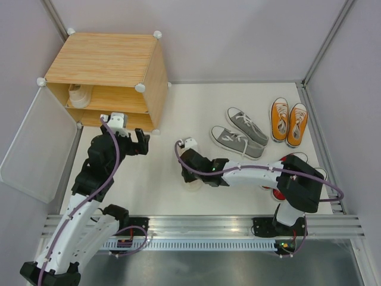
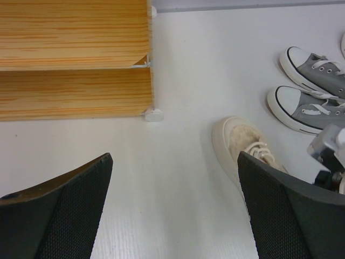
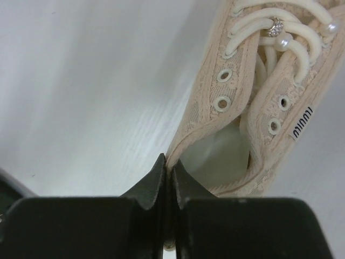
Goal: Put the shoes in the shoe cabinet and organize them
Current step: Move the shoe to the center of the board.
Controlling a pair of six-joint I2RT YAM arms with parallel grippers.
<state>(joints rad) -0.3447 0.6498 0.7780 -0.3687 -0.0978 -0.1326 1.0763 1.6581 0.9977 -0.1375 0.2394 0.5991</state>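
Note:
My right gripper (image 3: 170, 168) is shut on the collar edge of a cream lace-up shoe (image 3: 253, 91) with pearl beads on its laces. In the top view this gripper (image 1: 189, 171) is at the middle of the floor, with the cream shoe (image 1: 192, 184) mostly hidden under it. My left gripper (image 2: 175, 205) is open and empty, high over bare floor just in front of the shoe cabinet (image 1: 107, 71). The cream shoe (image 2: 242, 145) lies to its right. Another cream shoe (image 1: 78, 95) stands on the cabinet's middle shelf.
A grey pair (image 1: 241, 134) and an orange pair (image 1: 289, 122) stand at the right; red shoes (image 1: 277, 193) are mostly hidden under the right arm. The cabinet's white door (image 1: 36, 143) hangs open at the left. Grey walls enclose the floor.

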